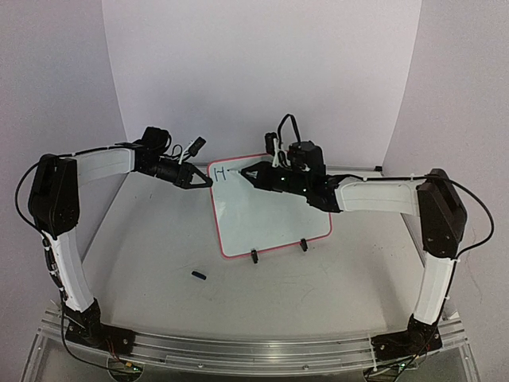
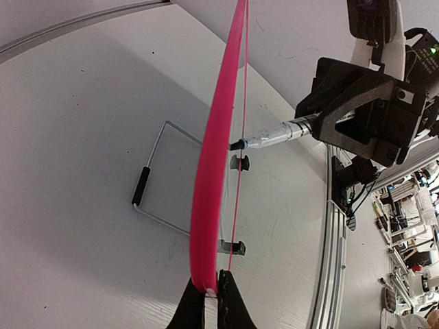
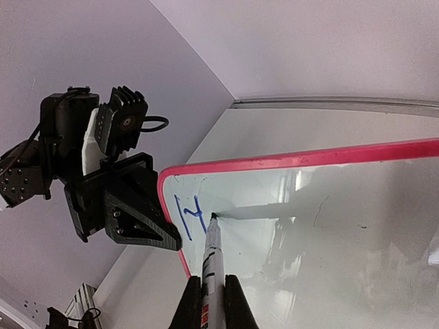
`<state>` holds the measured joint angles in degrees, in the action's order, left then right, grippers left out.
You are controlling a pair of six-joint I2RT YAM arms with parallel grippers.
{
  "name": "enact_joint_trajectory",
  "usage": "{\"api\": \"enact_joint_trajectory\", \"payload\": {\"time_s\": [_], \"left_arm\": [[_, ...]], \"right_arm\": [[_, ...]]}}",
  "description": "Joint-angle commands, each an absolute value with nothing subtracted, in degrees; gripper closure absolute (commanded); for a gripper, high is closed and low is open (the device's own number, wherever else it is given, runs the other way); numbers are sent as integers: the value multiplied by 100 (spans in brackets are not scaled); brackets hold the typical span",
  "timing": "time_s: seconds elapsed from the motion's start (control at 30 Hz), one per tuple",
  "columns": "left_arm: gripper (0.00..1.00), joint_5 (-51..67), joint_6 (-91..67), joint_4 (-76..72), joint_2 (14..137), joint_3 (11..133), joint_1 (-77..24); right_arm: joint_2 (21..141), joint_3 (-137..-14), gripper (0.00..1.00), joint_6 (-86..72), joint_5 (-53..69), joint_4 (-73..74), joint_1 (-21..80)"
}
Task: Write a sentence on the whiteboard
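Robotics lab, set up as a test cell.
The left arm (image 1: 67,263) and right arm (image 1: 436,286) are bolted to an aluminium rail (image 1: 254,348) at the edge of a white desk (image 1: 159,239). Plain white backdrop panels (image 1: 262,72) wall it in, and a cluttered bench (image 2: 411,205) stands beyond.

I count one whiteboard (image 1: 270,215), two black clip feet (image 1: 254,255) under it, one wire stand (image 2: 140,186) behind it and a single blue letter (image 3: 190,214), an H, on its face. I have two claws, my left claw (image 1: 205,181) and my right claw (image 1: 242,173), and one marker (image 3: 211,260). One small black cap (image 1: 199,275) lies on the one counter (image 1: 151,239).
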<state>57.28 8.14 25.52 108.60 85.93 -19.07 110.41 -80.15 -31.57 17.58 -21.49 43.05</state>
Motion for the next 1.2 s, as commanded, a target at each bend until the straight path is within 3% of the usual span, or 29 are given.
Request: {"api": "enact_joint_trajectory", "payload": {"time_s": [0.0, 1.17], "left_arm": [[100, 5566, 1138, 2825, 10811, 8694, -2136], [100, 5529, 1174, 2868, 10767, 8700, -2197]], "right_arm": [[11149, -8292, 100, -3130, 1708, -2139, 4280], [10615, -7818, 100, -2979, 1386, -1913, 4280]]}}
